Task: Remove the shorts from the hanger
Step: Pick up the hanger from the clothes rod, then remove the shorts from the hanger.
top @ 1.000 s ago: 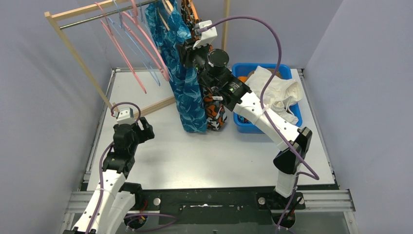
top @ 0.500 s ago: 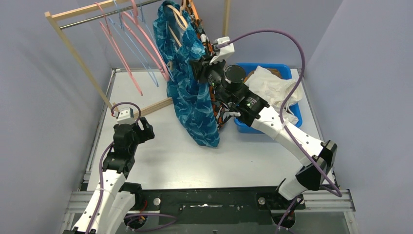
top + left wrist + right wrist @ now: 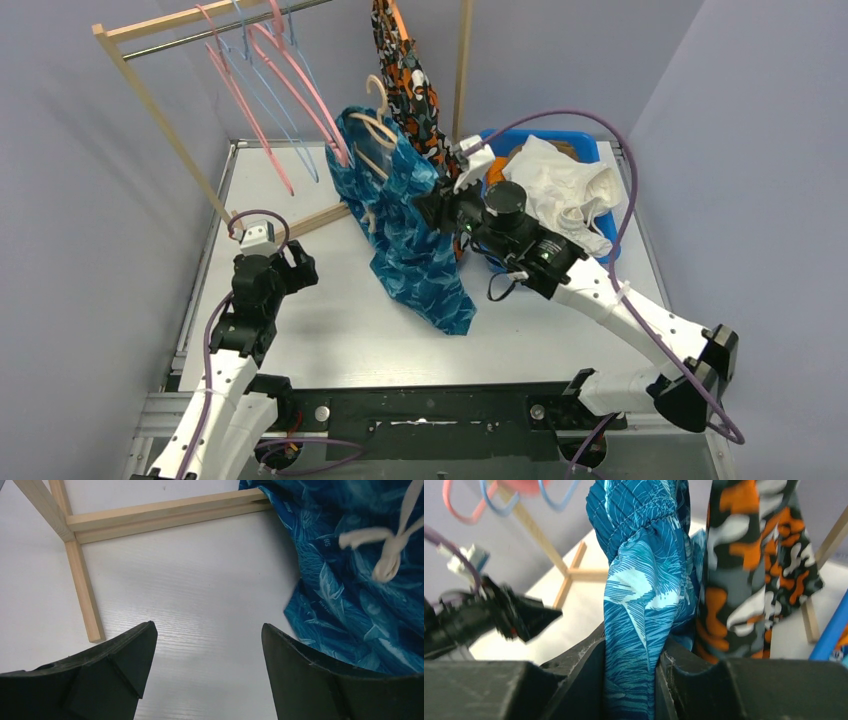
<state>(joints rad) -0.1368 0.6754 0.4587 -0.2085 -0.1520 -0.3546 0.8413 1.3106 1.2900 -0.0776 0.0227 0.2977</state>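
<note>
White laminate with a faint grain covers the table (image 3: pixel 330 330), and at its far left stands a rack (image 3: pixel 150 110) of pale square timber, its foot bars lying flat on the surface and a thin metal rail (image 3: pixel 230 22) running along the top. The teal shark-print shorts (image 3: pixel 415 250) hang as a long, crumpled drape between the two arms, near the table's middle, with the lower hem down by the surface. A pale hanger (image 3: pixel 372 128) with a curved hook sits in the open waistband. Just behind them the camouflage shorts (image 3: pixel 405 80), blotched orange, black and white, dangle from the rack and crowd the teal fabric from the far side. To the right a blue plastic bin (image 3: pixel 610 245) holds rumpled white shorts (image 3: pixel 560 185) that spill over its rim. Bare pink and blue hangers (image 3: pixel 285 75), thin and looped, slant from the rail at the left. The right gripper (image 3: pixel 631 655) is clamped on a bunched fold of the teal fabric below the gathered elastic waist. The left gripper (image 3: pixel 207 630) hangs above bare table with its dark, wedge-shaped fingers wide apart, holding nothing, the rack's foot beyond it. A cream knotted drawstring (image 3: pixel 390 545) lies against the teal print.
</note>
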